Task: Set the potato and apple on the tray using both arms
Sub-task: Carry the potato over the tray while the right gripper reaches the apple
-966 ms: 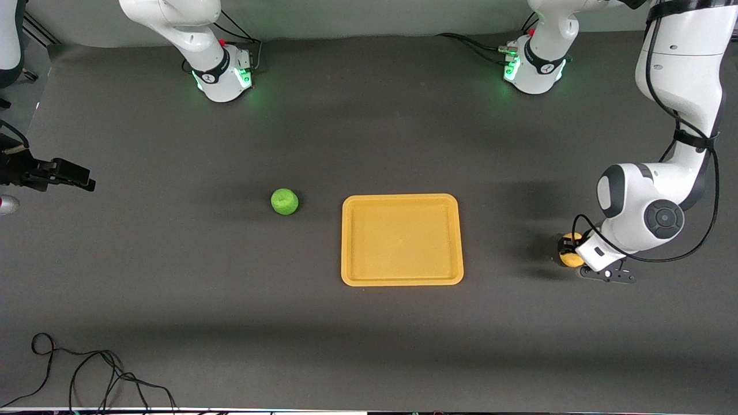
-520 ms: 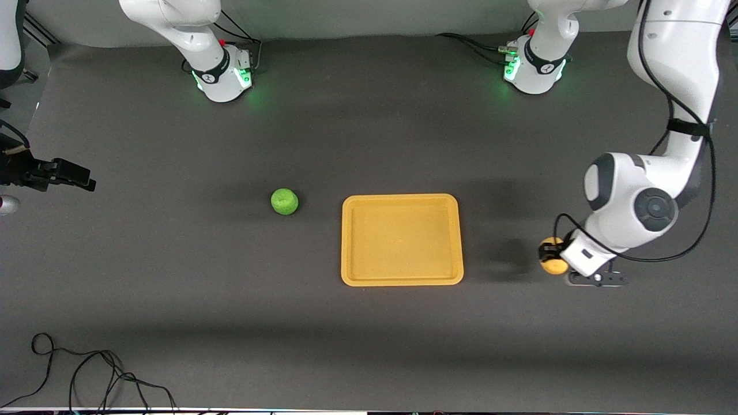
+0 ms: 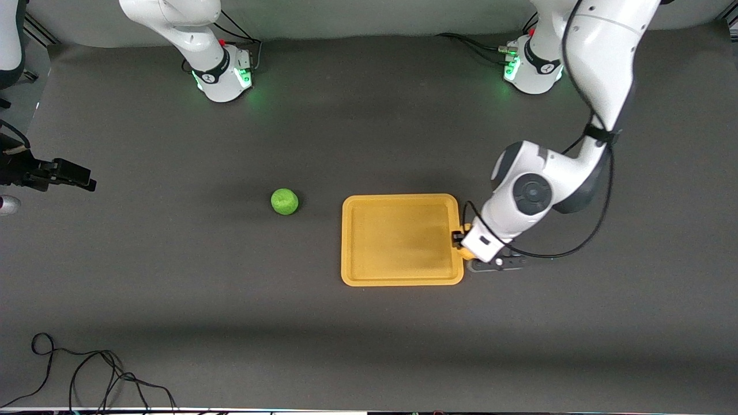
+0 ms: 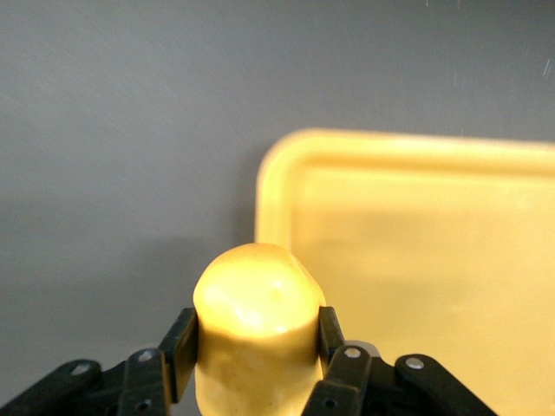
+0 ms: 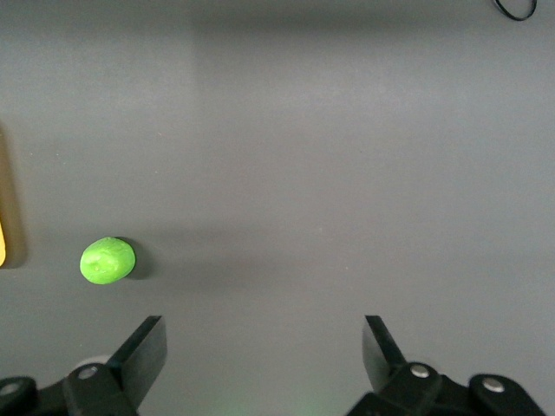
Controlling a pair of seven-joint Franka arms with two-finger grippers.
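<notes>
Riding pinched in the left claw [image 4: 253, 368], potato [image 4: 253, 334] over tray [image 4: 416, 260] rim

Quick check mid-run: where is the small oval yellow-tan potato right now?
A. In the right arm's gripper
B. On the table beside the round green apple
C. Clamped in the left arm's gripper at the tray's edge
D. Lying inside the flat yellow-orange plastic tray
C. The left gripper is shut on the small oval yellow-tan potato, over the rim of the flat yellow-orange plastic tray, at the end toward the left arm.
</notes>
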